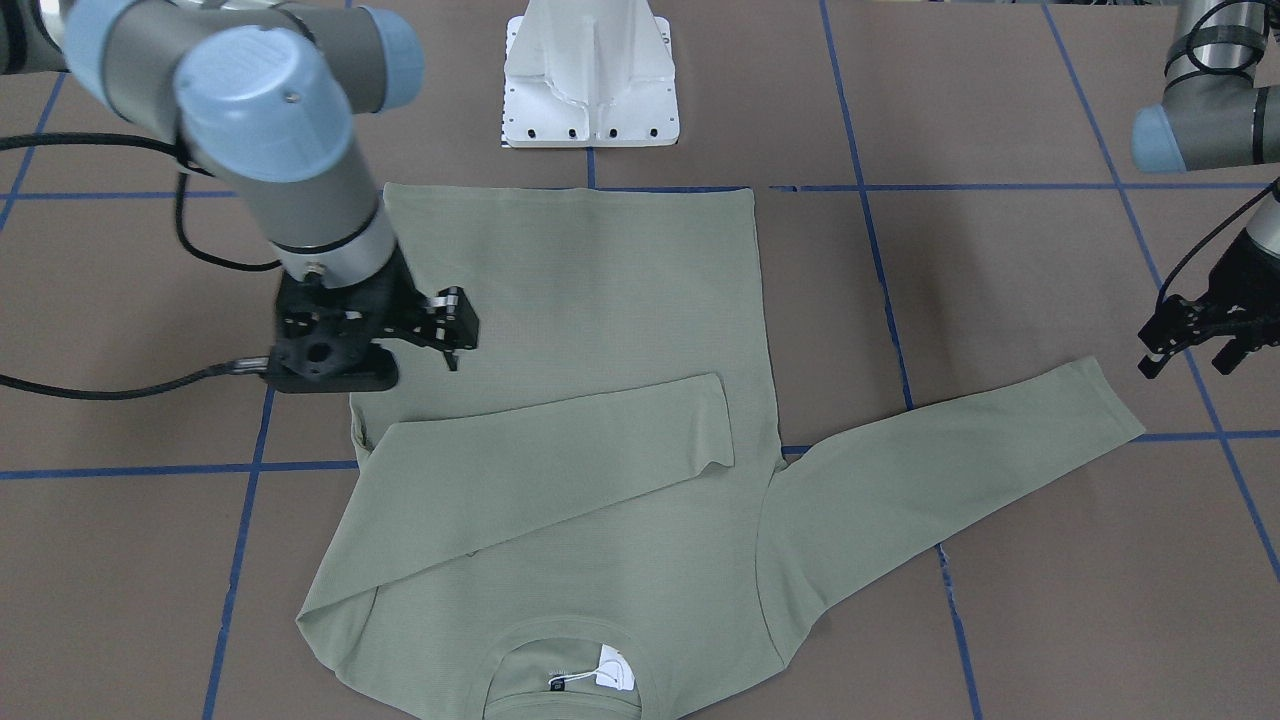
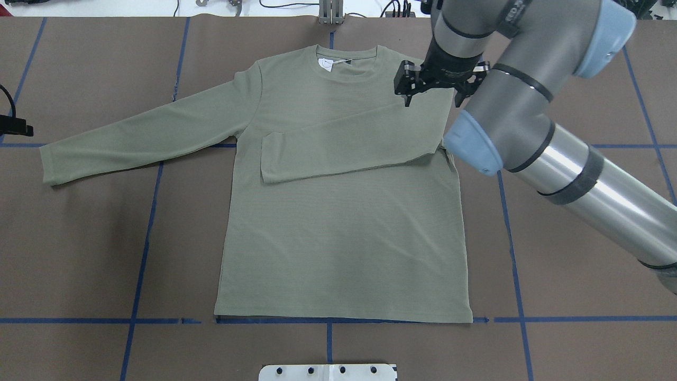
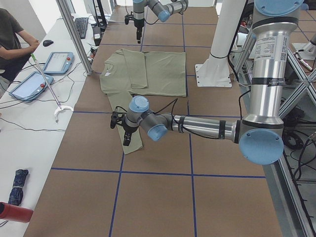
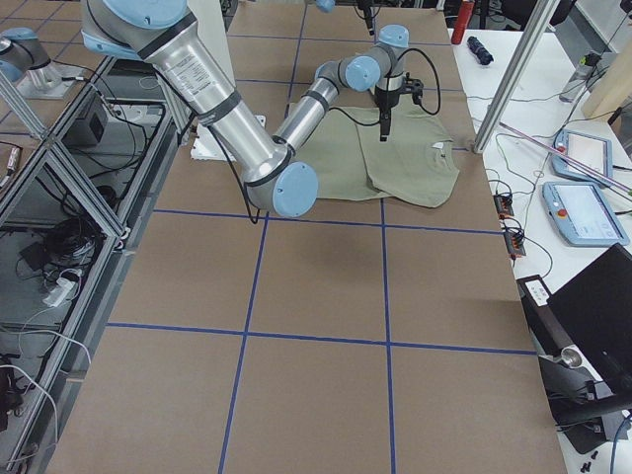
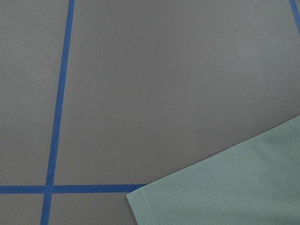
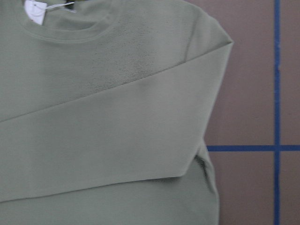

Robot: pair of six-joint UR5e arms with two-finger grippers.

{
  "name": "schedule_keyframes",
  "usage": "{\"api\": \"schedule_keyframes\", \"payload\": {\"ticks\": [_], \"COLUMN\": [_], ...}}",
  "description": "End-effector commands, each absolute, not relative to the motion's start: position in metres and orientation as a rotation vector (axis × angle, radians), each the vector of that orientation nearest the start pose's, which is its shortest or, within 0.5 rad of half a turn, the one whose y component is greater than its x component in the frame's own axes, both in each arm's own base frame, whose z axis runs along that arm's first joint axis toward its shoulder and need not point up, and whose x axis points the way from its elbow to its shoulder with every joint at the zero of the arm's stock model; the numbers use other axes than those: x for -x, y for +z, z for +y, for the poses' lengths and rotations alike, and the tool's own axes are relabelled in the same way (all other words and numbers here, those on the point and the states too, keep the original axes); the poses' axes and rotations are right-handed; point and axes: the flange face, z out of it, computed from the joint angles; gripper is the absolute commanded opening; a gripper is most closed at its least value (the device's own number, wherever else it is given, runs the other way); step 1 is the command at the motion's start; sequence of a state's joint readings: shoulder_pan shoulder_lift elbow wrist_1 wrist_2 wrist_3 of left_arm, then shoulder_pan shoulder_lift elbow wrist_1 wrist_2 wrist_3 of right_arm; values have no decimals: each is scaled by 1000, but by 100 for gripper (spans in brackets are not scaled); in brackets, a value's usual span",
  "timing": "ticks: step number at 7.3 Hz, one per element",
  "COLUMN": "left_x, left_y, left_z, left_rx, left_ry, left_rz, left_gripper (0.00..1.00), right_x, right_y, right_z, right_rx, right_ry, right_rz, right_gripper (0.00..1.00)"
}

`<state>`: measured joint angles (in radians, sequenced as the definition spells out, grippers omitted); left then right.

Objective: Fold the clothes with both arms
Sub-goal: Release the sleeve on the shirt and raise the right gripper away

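A wide brown table (image 2: pixel 79 254) holds the shirt (image 2: pixel 344 238), flat at its middle with the collar away from the robot. The right sleeve (image 2: pixel 349 145) is folded over the chest and the left sleeve (image 2: pixel 143 137) is stretched out. The right arm (image 2: pixel 529 121) reaches in. The right gripper (image 2: pixel 432 100) hangs over the folded shoulder — jaws apart, empty. The left gripper (image 1: pixel 1187 365), also spread and empty, hovers just beyond the outstretched cuff. A white tag (image 2: pixel 325 64) sits at the neck.

Under the black right claw (image 1: pixel 457 336) lies a sage-green, finely ribbed shirt (image 1: pixel 600 300) with a white neck tag (image 1: pixel 613 668). Beneath the black left claw (image 1: pixel 1190 360), the brown desk (image 1: pixel 1050 620) carries blue tape lines (image 1: pixel 120 470) in a grid.
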<state>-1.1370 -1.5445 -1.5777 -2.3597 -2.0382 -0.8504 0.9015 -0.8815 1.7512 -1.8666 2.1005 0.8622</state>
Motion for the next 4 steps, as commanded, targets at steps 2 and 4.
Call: {"api": "schedule_keyframes", "payload": {"ticks": [2, 4], "left_x": [-185, -195], "left_y": [630, 639], "left_z": [-479, -494], "left_rx": [-303, -293], "left_ry": [-290, -295], "left_rz": [794, 778], "left_gripper": [100, 100], "right_x": [264, 256], "right_y": [250, 256], "right_z": [-544, -541], "right_rx": [-31, 11], "right_ry": [-35, -32], "right_rz": [-697, -745], "right_gripper": [100, 100]}}
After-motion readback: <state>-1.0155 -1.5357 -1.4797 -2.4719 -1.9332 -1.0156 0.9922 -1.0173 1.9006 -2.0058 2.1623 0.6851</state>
